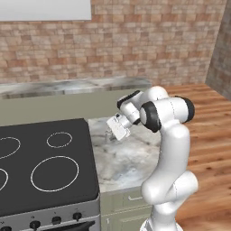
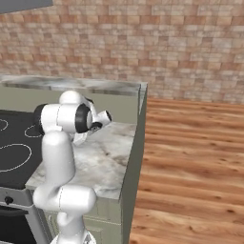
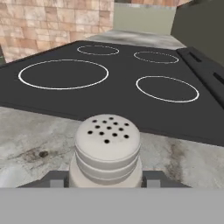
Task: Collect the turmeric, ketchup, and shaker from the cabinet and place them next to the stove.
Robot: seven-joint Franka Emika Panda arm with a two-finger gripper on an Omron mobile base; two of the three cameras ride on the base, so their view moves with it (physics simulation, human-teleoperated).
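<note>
On my screens the tool (image 3: 106, 179) sat clamped on the shaker (image 3: 107, 153), its two dark fingertips (image 3: 56, 178) pressed against either side of the pale body, high up just below the cap. From the hand camera I looked straight over the shaker's rounded, perforated top toward the stove (image 3: 118, 83), whose black glass and white burner rings spread out just beyond a strip of marbled counter (image 3: 35, 140). The shaker stood upright, over the counter and near the edge of it that meets the cooktop; I could not tell from that camera whether its base was touching the stone or was lifted a little clear of it. From the left base camera I saw the tool (image 1: 113, 133) reaching down toward the counter (image 1: 131, 158) close beside the right side of the stove (image 1: 45, 162), toward the counter's back edge, with the arm folded over above it. The shaker (image 1: 108, 134) showed there as a small grey shape under the hand, too small to read well. From the right base camera the counter (image 2: 102, 157) and part of the stove (image 2: 14, 152) were plain, but the arm's own body covered most of the hand.
</note>
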